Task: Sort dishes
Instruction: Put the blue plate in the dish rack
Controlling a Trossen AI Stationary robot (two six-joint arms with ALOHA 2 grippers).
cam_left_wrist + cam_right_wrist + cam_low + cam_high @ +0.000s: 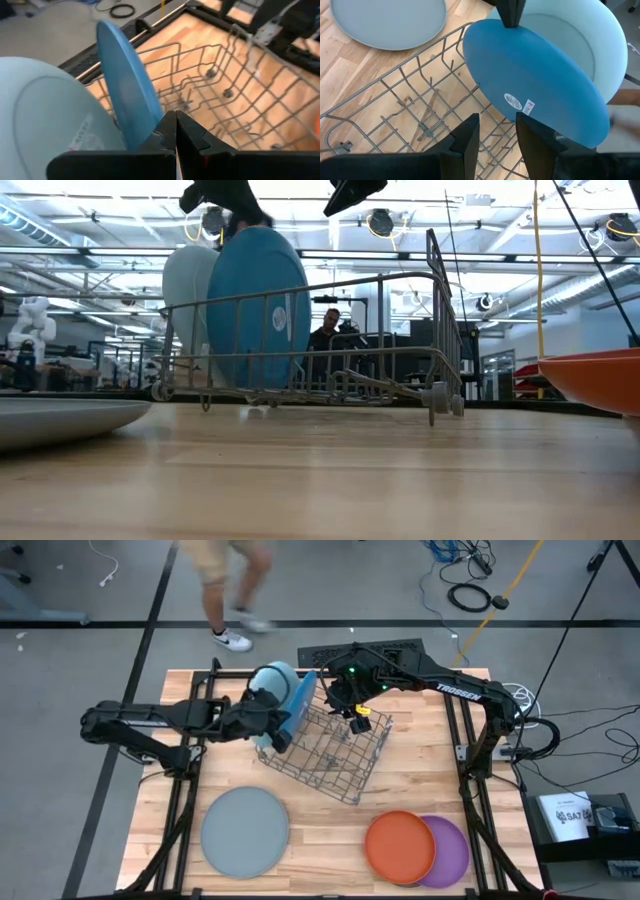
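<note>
- Standing on edge inside a grey wire dish rack [325,752], a large round smooth blue plate [258,308] leans beside a large pale blue plate [187,295]; both sit at the rack's end nearer the left arm, the pale blue one on the outer side.
- The rack is an open basket of thin bent metal rods with upright prongs, set at an angle on the middle of the pale wooden plank worktop [420,780].
- The left hand [176,131], dark and matte, is over the top rim of the blue plate with its two fingers pressed together; in the left wrist view they meet just beside the plate's thin edge, and whether they nip the rim cannot be told.
- The right hand [497,134] hovers over the rack's middle, its two dark fingers spread with a gap between them and nothing in it.
- A large flat round grey plate [245,831] lies on the worktop near its front edge, on the left arm's side.
- A smaller glossy orange plate [399,847] lies flat on the right arm's side, overlapping a smaller purple plate [450,852] beneath it.
- A person [232,580] walks on the floor beyond the worktop.
</note>
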